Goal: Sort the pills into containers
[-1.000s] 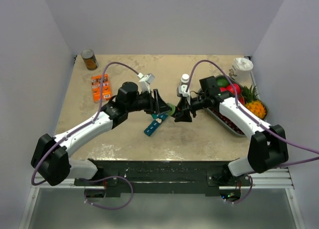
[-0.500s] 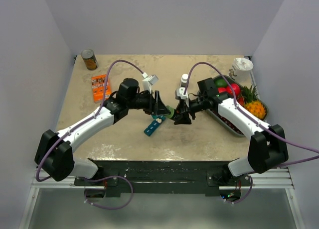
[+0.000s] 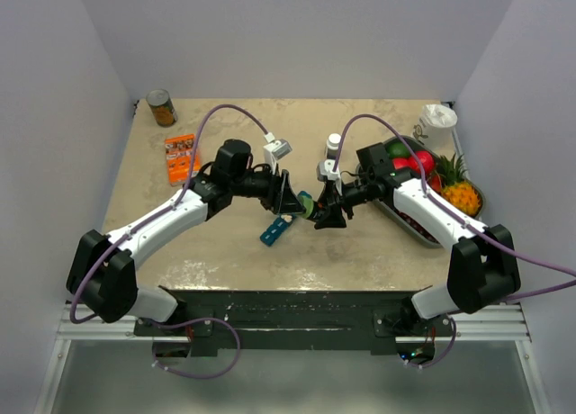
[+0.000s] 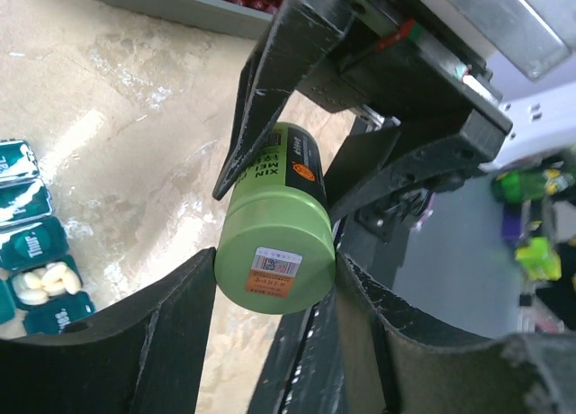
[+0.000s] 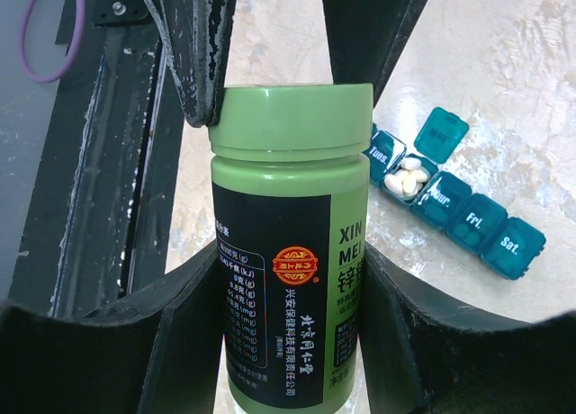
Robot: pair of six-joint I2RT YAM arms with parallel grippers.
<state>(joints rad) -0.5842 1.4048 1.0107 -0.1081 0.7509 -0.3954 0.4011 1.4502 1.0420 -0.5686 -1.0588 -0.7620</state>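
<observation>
A green pill bottle (image 3: pixel 307 202) with a black label is held above the table between both grippers. My left gripper (image 4: pixel 274 272) is shut on its green cap end (image 4: pixel 276 256). My right gripper (image 5: pixel 288 292) is shut on the bottle's labelled body (image 5: pixel 290 279). The left fingers (image 5: pixel 193 58) show at the cap in the right wrist view. The teal-blue containers strip (image 3: pixel 278 227) lies on the table just below the bottle. One compartment is open with white pills (image 5: pixel 407 176) inside. The strip also shows in the left wrist view (image 4: pixel 31 243).
A brown tin can (image 3: pixel 162 108) stands at the back left, with orange packets (image 3: pixel 181 157) nearer. A small white bottle (image 3: pixel 334 146) stands behind the grippers. A grey fruit tray (image 3: pixel 402 218) and a white cup (image 3: pixel 438 121) are at the right.
My left gripper has barely moved, still on the bottle's cap end. The right gripper with the bottle has barely moved.
</observation>
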